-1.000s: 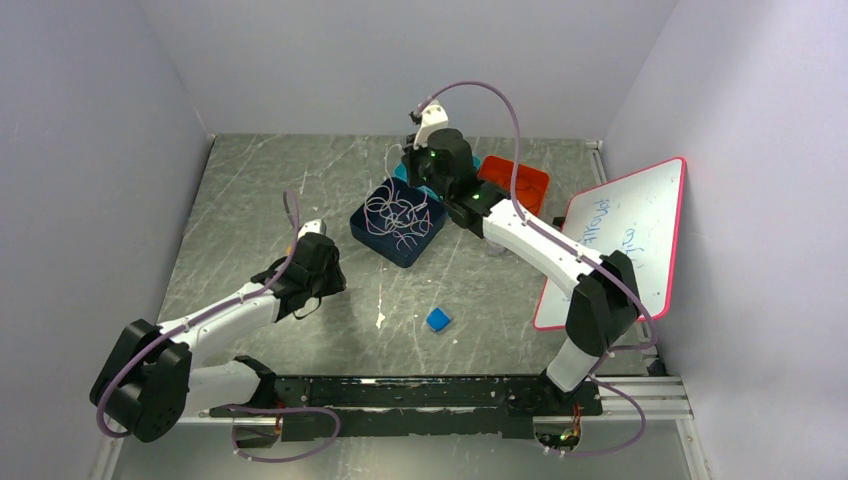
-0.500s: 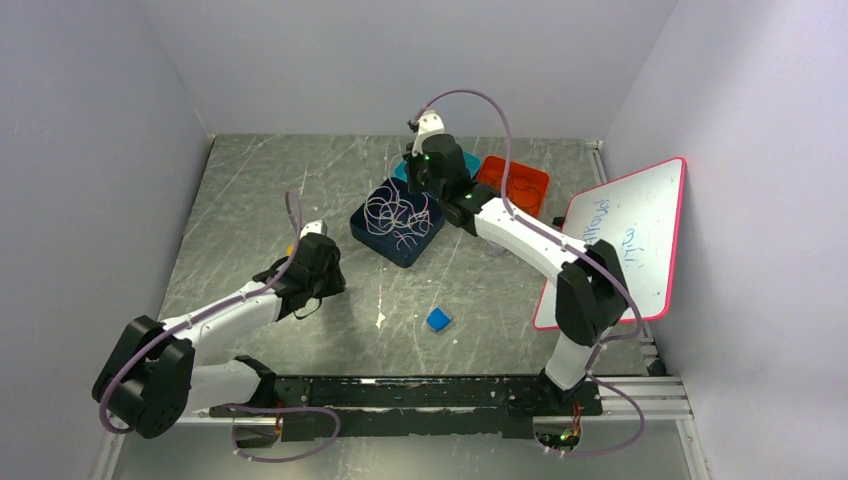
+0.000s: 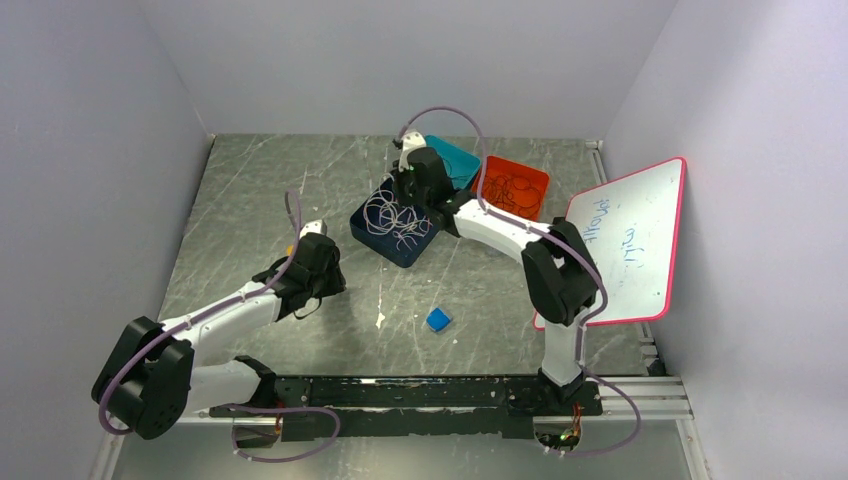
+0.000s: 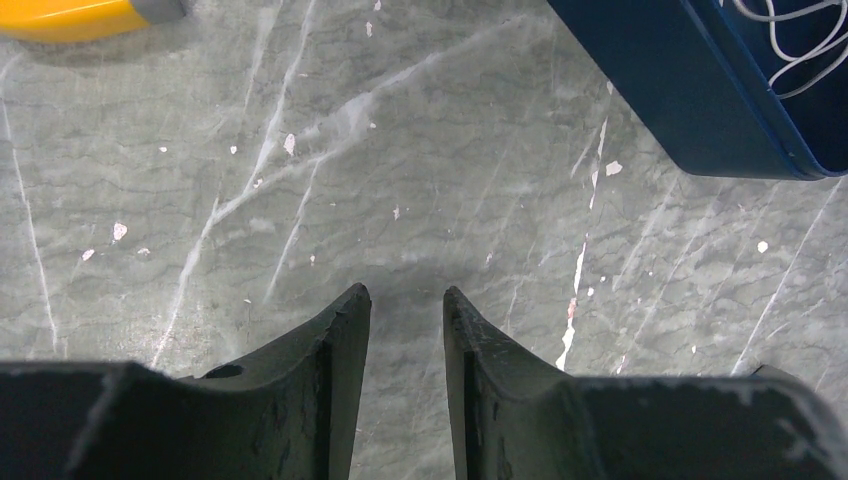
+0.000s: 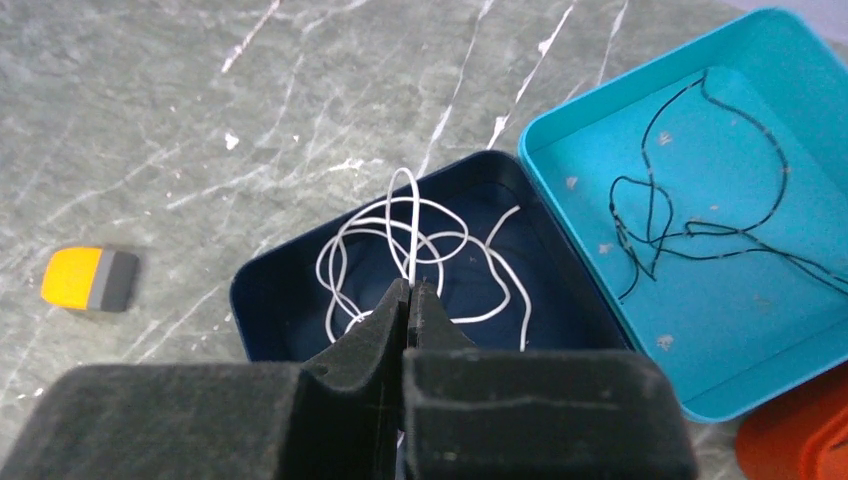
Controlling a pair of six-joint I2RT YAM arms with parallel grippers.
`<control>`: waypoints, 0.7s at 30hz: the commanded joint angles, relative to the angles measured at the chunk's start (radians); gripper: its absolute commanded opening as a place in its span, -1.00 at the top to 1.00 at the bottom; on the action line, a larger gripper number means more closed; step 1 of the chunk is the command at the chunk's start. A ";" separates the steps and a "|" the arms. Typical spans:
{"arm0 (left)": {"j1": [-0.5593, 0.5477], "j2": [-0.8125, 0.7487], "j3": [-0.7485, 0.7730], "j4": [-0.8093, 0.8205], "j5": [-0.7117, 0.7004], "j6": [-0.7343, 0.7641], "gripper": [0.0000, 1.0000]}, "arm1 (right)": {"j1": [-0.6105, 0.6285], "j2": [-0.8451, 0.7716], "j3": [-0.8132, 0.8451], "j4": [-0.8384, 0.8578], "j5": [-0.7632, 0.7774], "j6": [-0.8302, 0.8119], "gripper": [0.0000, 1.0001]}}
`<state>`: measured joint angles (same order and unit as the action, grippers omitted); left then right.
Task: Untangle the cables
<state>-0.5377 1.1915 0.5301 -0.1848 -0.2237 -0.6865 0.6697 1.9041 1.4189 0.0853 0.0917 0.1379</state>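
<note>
- Grey marbled table [image 3: 250, 190] with pale walls on three sides; both arms reach over it from the near edge.
- The right gripper [image 5: 408, 287] hangs over the dark blue tray [image 5: 262, 318]; its fingers are pressed tight together with no gap at the tips; one strand of the white cable [image 5: 411, 245] runs straight up into them and is pinched there.
- The rest of the white cable lies in loose, overlapping loops on the floor of the dark blue tray, just below and beyond the fingertips.
- The black cable [image 5: 690, 232] lies as a thin, wiry tangle in the teal tray [image 5: 720, 300]; that tray sits just beside the dark blue one, on the right of the right wrist view; nothing grips this cable.
- The orange tray [image 3: 541, 176] stands next to the teal one; it holds more thin loops, too small to make out.
- The left gripper [image 4: 405, 295] is low over bare table; its fingers are spread a little with a narrow gap; only the table surface shows between them, so it holds nothing; I cannot tell whether the tips touch the table.
- In the left wrist view, a corner of the dark blue tray sits ahead and to the right, apart from the fingers, with a bit of white cable showing inside.
- A yellow and grey block [image 4: 90, 15] lies ahead and to the left in that view.
- A small blue block [image 3: 438, 319] lies on the table between the two arms; a pink-rimmed whiteboard [image 3: 625, 240] leans at the right side.
</note>
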 commanded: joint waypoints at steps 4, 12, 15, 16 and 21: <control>0.007 -0.005 0.032 0.001 -0.003 0.010 0.23 | -0.008 0.072 -0.009 0.064 -0.028 -0.015 1.00; 0.007 0.005 0.040 0.003 0.008 0.019 0.23 | -0.011 0.178 0.000 0.086 -0.057 -0.040 1.00; 0.008 -0.002 0.040 0.003 0.005 0.023 0.23 | -0.011 0.213 0.009 0.077 -0.069 -0.040 1.00; 0.007 -0.005 0.039 0.001 0.004 0.024 0.24 | -0.011 0.223 0.012 0.073 -0.072 -0.039 1.00; 0.008 -0.014 0.034 -0.003 0.001 0.024 0.23 | -0.012 0.257 0.010 0.065 -0.073 -0.037 1.00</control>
<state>-0.5373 1.1915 0.5358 -0.1848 -0.2234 -0.6735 0.6666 2.1460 1.4078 0.1444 0.0288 0.1081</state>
